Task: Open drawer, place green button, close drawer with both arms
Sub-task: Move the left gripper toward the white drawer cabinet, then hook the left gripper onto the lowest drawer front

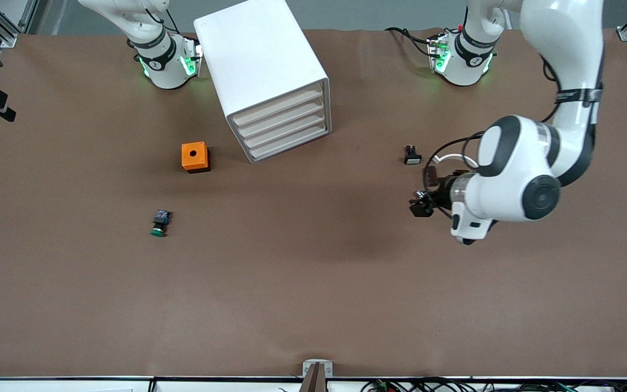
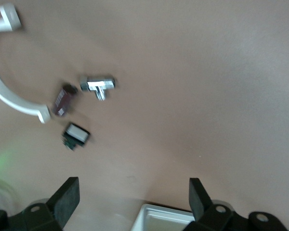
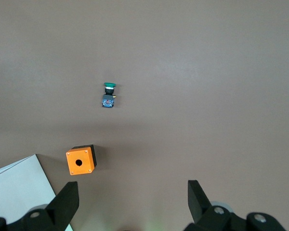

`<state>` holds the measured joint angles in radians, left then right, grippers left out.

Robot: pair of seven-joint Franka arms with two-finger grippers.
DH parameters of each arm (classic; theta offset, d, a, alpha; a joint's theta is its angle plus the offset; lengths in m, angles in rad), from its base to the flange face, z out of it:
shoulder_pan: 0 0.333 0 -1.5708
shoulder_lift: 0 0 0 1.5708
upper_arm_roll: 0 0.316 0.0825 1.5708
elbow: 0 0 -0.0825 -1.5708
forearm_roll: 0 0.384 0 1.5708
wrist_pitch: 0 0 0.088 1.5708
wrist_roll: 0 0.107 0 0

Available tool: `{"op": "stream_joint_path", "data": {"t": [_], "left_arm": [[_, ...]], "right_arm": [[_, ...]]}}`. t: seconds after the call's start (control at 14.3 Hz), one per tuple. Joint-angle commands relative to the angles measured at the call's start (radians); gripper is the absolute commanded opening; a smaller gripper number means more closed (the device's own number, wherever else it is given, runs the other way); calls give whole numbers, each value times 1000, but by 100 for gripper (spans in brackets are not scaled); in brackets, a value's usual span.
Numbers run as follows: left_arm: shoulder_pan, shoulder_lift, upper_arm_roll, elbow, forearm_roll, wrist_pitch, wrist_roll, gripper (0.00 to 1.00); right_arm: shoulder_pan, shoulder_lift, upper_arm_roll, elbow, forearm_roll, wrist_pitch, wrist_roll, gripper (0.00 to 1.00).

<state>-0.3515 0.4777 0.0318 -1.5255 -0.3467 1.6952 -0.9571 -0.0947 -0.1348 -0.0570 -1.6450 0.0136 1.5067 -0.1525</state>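
Left gripper (image 1: pixel 421 207): black jaws wide, over bare brown tabletop | right gripper (image 3: pixel 130 204): wide, waiting high | green-capped button (image 1: pixel 160 222): lying well apart from both | drawer (image 1: pixel 292 142): shut, lowest in boxy white cabinet (image 1: pixel 262 71)

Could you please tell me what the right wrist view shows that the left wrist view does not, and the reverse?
Only the right wrist view shows the green button lying on its side and the orange box, with the cabinet beside the box. Only the left wrist view shows the white-capped black button, a small metal fitting, a dark brown part and a curved white bracket. Both share the brown table, and each shows its own end effector, left and right, open and holding nothing.
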Motion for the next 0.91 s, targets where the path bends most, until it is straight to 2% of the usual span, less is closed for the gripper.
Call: {"op": "stream_joint_path", "data": {"t": [0.0, 0.21, 0.35, 0.84], "left_arm": [[-79, 93, 5, 85, -24, -11, -208, 100], [-130, 145, 5, 99, -99, -11, -380, 100], [-152, 176, 5, 111, -193, -11, -518, 100], [-159, 320, -24, 166, -405, -15, -877, 100]], "right_arm": [[-13, 0, 11, 7, 5, -7, -12, 100], [-13, 0, 11, 8, 5, -10, -12, 100], [-11, 0, 13, 8, 3, -11, -12, 100], [-14, 21, 14, 16, -4, -5, -15, 100]]}}
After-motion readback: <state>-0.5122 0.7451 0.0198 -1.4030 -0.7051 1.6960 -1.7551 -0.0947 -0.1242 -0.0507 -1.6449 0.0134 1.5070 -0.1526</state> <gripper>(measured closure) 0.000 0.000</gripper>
